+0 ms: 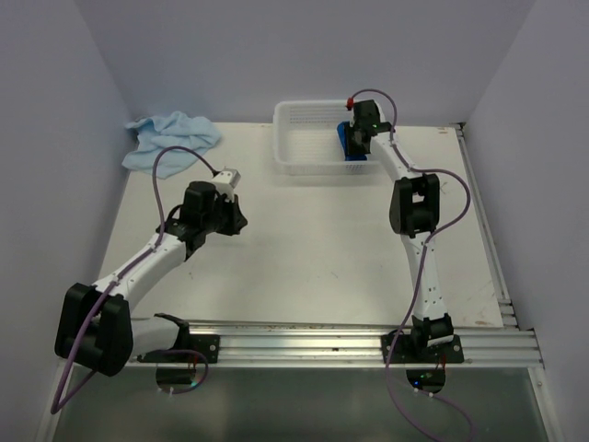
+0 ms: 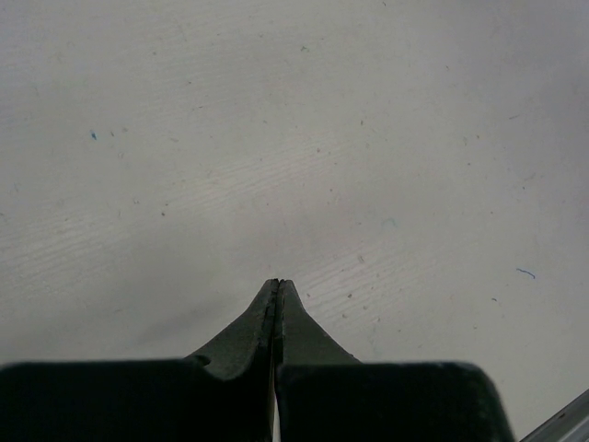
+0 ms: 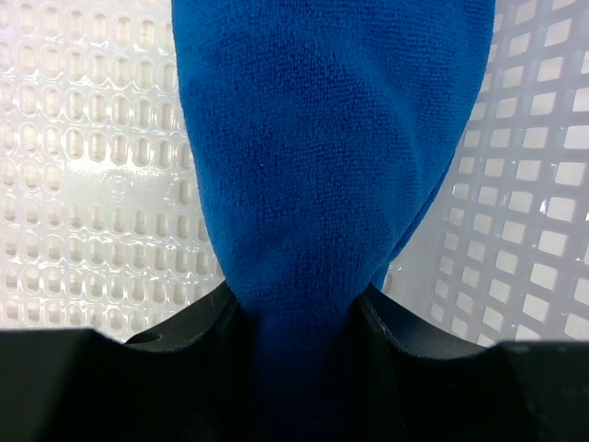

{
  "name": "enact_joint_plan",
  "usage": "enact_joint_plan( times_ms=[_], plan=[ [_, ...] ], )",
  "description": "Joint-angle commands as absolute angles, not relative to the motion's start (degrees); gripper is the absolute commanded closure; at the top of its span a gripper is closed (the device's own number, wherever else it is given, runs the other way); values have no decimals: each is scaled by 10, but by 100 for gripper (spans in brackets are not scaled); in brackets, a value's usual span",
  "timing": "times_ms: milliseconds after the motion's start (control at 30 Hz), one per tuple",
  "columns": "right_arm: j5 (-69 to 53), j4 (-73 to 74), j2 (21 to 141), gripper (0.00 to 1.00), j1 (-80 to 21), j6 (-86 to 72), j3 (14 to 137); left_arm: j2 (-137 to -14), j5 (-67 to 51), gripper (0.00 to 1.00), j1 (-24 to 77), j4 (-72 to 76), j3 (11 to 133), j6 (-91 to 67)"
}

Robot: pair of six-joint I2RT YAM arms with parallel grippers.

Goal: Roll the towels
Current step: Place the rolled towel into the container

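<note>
**A:** Beyond the left claw and off to its left, what lies there?

**B:** The pale sky-blue towel, crumpled in a loose heap at the far left corner of the table, well apart from that claw.

**A:** And the left claw itself?

**B:** Pressed fully together, fingertips meeting. Under it and ahead of it is white table with a few specks.

**A:** To the right of it?

**B:** A white perforated basket near the table's far edge, nearer the right claw than the left. The right arm reaches out so that its claw sits over the basket's right end.

**A:** What has that claw got?

**B:** The dark royal blue towel. The fingers stand part way apart and the cloth is bunched thick between them, filling the gap and spreading wider just ahead of the tips.

**A:** Is the towel inside the basket?

**B:** It is within the walls, with the slotted floor to the claw's left and the grid wall to its right. Whether the cloth rests on the floor I cannot tell
</note>
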State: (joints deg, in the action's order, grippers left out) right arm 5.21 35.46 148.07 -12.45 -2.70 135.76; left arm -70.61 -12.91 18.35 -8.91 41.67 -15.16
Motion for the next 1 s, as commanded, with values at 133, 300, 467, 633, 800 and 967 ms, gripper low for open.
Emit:
enact_joint_plan(
  times_ms=[133,300,467,633,800,967],
  plan=[
    [40,358,1446,58,-124,-22,1338,-703,-151,100,171,-78,432,-135],
    [22,365,1430,46,-124,-15,1352,-699,-127,100,169,-87,433,-138],
    [21,365,1413,34,-123,-17,1355,-692,-126,100,168,-88,431,-139],
    [23,368,1402,27,-121,-18,1358,-686,-114,100,167,-91,432,-135],
    [11,368,1383,22,-119,-26,1363,-678,-109,100,167,-85,428,-136],
    [11,367,1357,18,-118,-26,1363,-681,-108,100,167,-84,428,-137]
  ],
)
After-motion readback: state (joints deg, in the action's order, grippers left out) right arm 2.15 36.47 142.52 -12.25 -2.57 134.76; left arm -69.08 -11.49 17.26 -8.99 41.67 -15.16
